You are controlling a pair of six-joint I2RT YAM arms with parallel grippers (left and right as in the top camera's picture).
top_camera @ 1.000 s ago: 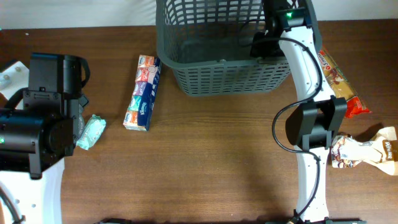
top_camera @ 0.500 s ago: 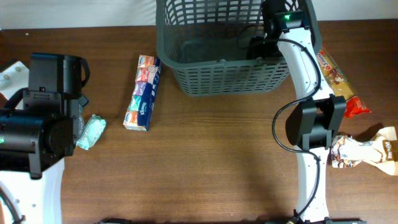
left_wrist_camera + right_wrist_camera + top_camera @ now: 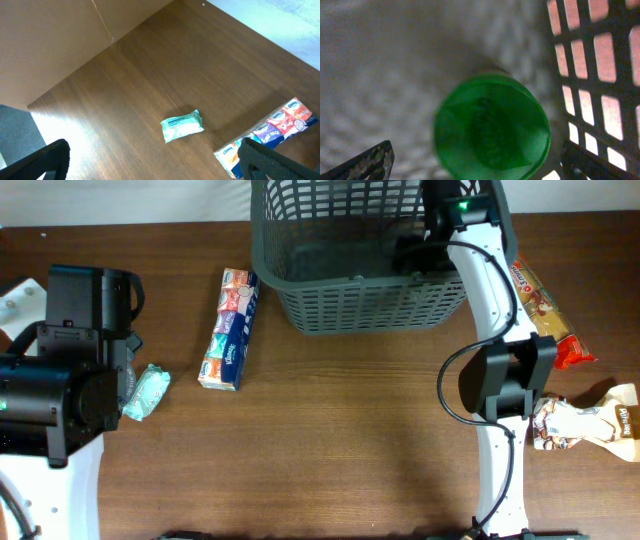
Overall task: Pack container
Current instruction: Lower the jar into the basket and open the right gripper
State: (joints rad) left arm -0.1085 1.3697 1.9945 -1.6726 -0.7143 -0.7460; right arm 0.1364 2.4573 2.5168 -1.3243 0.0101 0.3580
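Now the right gripper (image 3: 480,161) hangs inside the large dark grey lattice-sided plastic basket (image 3: 360,300), which stands at the far edge of the brown wooden table (image 3: 340,450). Its fingers sit wide apart at the lower corners of the right wrist view. Between them, apparently just released, lies a round bright green item (image 3: 492,125) close to the slotted wall. The close view is blurred, so this may be the cap of a bottle or tub.

Compared with one second earlier, the jaws have spread from a narrower setting, while the arm holds nearly the same place over the basket's right side. This suggests that the green item has just been let go, so one article now counts as packed.

The left gripper (image 3: 155,162) is likewise spread and empty, over a small mint-green soft packet (image 3: 182,125). Everything else lies as it did in the earlier overhead views:
- the long multicoloured tissue pack (image 3: 230,330);
- the orange snack bag (image 3: 540,305);
- the brown-and-cream pouch (image 3: 585,425).

These remain to be packed.
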